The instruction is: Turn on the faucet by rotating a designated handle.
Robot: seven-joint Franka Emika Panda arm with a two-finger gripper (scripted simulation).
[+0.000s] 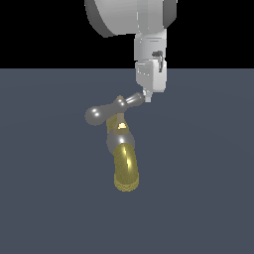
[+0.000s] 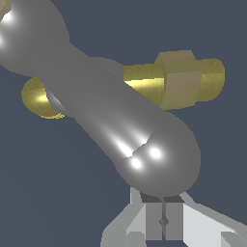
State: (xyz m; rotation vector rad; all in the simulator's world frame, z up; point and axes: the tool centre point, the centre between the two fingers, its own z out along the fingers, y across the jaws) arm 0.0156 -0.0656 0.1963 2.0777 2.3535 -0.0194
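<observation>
My arm (image 1: 131,15) hangs over the grey floor (image 1: 208,173), where the faucet (image 1: 122,154) curves toward the camera, its silver handle (image 1: 111,109) tilted across the top, and my gripper (image 1: 147,97), fingers pressed together, touches the handle's raised end
</observation>
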